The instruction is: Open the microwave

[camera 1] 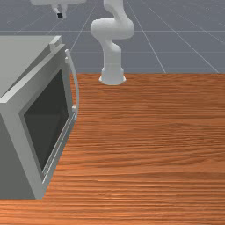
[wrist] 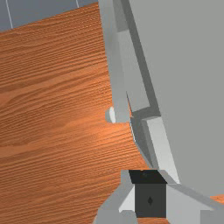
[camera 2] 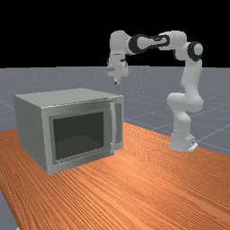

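High up at the front view's upper left, my gripper (camera 1: 60,15) hangs beyond the microwave (camera 1: 17,57), touching nothing. In the far view the gripper (camera 2: 117,81) is above the microwave's (camera 2: 67,96) right end. The fingers of my gripper (wrist: 150,194) stand together in the wrist view, nothing held. The door (camera 1: 46,118) is slightly ajar, with a narrow wedge-shaped gap along its top that widens toward the handle side. Its curved handle (camera 1: 76,88) stands out from the door; the wrist view shows the handle's top end (wrist: 110,115) beside the door's free edge (wrist: 117,87).
The wooden table (camera 1: 149,145) extends in front of the door and to the front view's right. My arm's base (camera 1: 112,77) stands at the table's far edge in the front view. A side panel (camera 2: 118,123) lies beside the handle in the far view.
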You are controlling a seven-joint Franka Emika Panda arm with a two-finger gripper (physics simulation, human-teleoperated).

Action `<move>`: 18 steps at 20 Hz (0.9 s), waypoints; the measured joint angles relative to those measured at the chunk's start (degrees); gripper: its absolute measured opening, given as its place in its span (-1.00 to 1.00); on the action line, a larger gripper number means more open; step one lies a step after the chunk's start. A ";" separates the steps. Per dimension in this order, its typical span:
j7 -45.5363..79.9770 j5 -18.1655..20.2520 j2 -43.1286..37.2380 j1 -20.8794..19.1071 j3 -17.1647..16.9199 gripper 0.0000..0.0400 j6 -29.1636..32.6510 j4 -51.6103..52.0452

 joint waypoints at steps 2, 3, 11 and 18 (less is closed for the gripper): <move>-0.27 -0.23 1.02 -1.55 -1.91 -1.00 0.54 2.29; -0.39 -0.19 2.39 -2.20 -2.72 -1.00 0.76 3.79; -1.06 1.15 18.03 -3.42 -3.65 -0.98 4.26 8.21; 1.84 0.57 13.77 -2.44 3.61 -0.62 6.52 2.99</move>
